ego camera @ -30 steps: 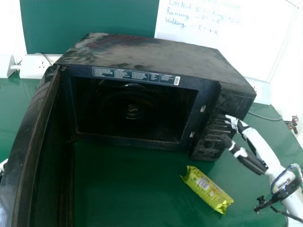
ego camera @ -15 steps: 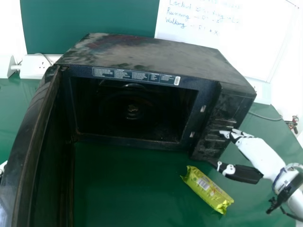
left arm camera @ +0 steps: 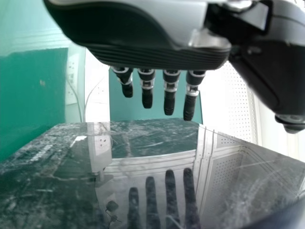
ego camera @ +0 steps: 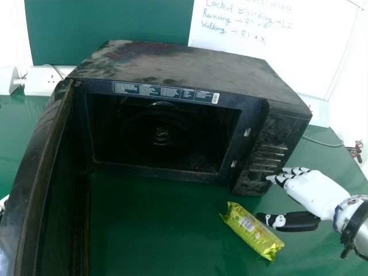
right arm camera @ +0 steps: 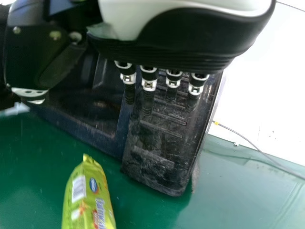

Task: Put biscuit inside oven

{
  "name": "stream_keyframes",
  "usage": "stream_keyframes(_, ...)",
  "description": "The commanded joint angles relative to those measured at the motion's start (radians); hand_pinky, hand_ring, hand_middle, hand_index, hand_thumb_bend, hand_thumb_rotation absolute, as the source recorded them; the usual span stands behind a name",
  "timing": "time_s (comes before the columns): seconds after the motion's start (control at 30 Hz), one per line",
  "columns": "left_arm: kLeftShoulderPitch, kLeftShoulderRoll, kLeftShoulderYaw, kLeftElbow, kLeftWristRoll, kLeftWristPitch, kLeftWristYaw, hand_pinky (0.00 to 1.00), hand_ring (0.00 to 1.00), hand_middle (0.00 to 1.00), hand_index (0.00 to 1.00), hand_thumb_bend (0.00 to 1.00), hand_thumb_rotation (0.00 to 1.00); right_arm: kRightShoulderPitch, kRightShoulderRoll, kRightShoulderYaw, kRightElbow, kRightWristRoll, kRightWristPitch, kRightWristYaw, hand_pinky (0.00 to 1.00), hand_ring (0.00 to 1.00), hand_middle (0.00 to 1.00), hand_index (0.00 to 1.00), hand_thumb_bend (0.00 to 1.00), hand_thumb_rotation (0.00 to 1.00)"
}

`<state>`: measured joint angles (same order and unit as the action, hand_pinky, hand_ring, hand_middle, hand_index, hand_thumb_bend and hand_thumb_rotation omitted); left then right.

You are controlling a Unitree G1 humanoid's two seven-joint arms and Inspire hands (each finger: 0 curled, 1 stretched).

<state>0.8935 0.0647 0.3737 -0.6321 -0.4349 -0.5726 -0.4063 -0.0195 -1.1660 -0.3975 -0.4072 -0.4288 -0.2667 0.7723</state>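
Head view: the yellow-green, oblong biscuit packet [ego camera: 252,231] lies on the green surface [ego camera: 155,224] before the black, boxy oven [ego camera: 190,63], its interior murky. The white-and-black right hand [ego camera: 316,192] is relaxed, empty, its thumb near the packet.

Left wrist view: the left hand's [left arm camera: 143,28] fingers extend, holding nothing.

Right wrist view: packet cut off.

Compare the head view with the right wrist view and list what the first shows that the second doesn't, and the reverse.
Head view: the open oven door, the oven's top, writing on the whiteboard, and a wall socket at the left.

Right wrist view: a small yellow mark on the cable.

Both: the biscuit packet, the right hand, the control panel, the cable and the green table.
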Motion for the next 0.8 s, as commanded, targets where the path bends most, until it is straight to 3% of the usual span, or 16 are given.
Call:
stream_keyframes(0.0, 0.018, -0.001, -0.006, -0.018, 0.002, 0.005, 0.006, 0.74, 0.79, 0.83, 0.81, 1.0, 0.91, -0.009, -0.036, 0.013, -0.015, -0.004, -0.003, 0.028, 0.97, 0.9, 0.92, 0.98, 0.81, 1.0)
stream_keyframes(0.1, 0.014, 0.004, -0.007, -0.013, -0.004, 0.0, -0.002, 0.72, 0.78, 0.82, 0.79, 1.0, 0.88, -0.004, -0.036, 0.025, -0.016, -0.024, -0.002, 0.032, 0.97, 0.91, 0.92, 0.98, 0.8, 1.0)
stream_keyframes(0.3, 0.015, 0.002, -0.007, -0.015, 0.001, -0.001, 0.0, 0.82, 0.79, 0.83, 0.79, 1.0, 0.85, 0.005, -0.032, 0.052, -0.012, -0.06, 0.003, 0.043, 0.97, 0.9, 0.92, 0.98, 0.82, 1.0)
stream_keyframes(0.47, 0.013, 0.004, -0.007, -0.009, -0.002, -0.002, -0.002, 0.89, 0.82, 0.85, 0.81, 1.0, 0.87, 0.009, -0.035, 0.078, -0.015, -0.082, 0.005, 0.064, 0.97, 0.9, 0.91, 0.98, 0.83, 1.0)
stream_keyframes(0.6, 0.022, 0.001, -0.008, -0.019, 0.005, 0.005, 0.002, 0.89, 0.82, 0.85, 0.82, 1.0, 0.88, 0.011, -0.02, 0.093, -0.018, -0.097, 0.011, 0.064, 0.97, 0.9, 0.91, 0.98, 0.82, 1.0)
stream_keyframes(0.67, 0.02, 0.003, -0.01, -0.015, -0.003, 0.001, -0.003, 0.82, 0.8, 0.83, 0.79, 1.0, 0.87, 0.016, -0.001, 0.097, -0.008, -0.097, 0.004, 0.043, 0.96, 0.9, 0.91, 0.97, 0.82, 1.0)
stream_keyframes(0.77, 0.02, 0.001, -0.008, -0.015, 0.002, 0.001, 0.0, 0.85, 0.81, 0.84, 0.8, 1.0, 0.88, 0.016, 0.012, 0.114, -0.002, -0.105, 0.014, 0.032, 0.97, 0.91, 0.91, 0.98, 0.83, 1.0)
